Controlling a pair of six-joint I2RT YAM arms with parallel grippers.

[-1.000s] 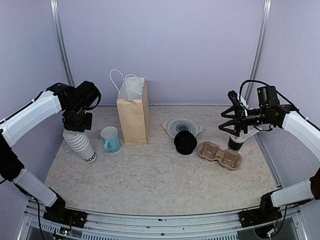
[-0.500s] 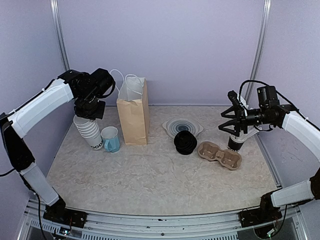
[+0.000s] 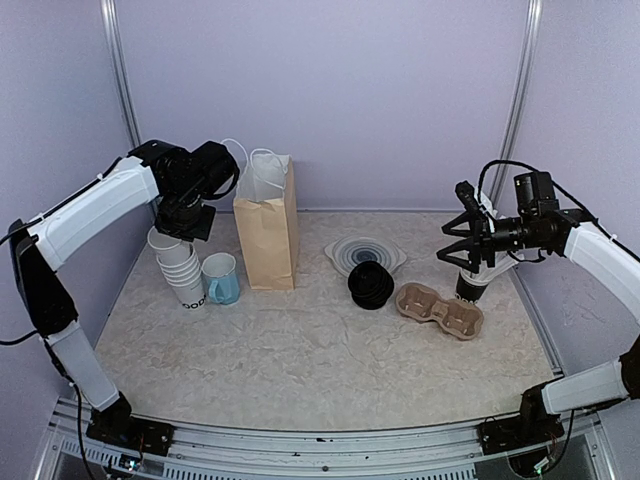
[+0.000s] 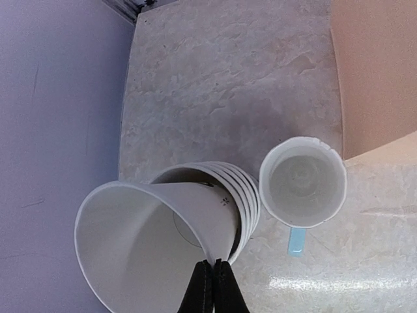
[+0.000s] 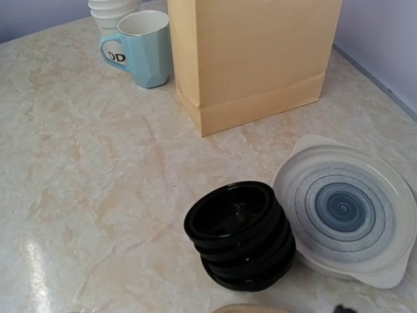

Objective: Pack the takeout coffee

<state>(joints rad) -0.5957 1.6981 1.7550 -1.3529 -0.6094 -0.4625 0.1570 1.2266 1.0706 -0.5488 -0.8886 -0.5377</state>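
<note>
Matt paper cup point(image 4: 143, 261), glossy black plastic lids point(image 5: 238, 228), kraft paper bag point(image 5: 254, 52), glazed mug point(image 5: 143, 55)

My bench point(image 3: 300, 370) is a pale, marbled slab. On its left side stands a stack of white cups point(image 3: 188, 285), with a light-blue mug point(image 3: 221, 279) just beside it. A brown paper bag point(image 3: 266, 235) stands upright next to the mug. Further right lies a swirl-patterned plate point(image 3: 365, 252). A stack of black lids point(image 3: 371, 285) sits just in front of the plate, and a cardboard cup carrier point(image 3: 440, 308) lies near the lids, to their right.
</note>
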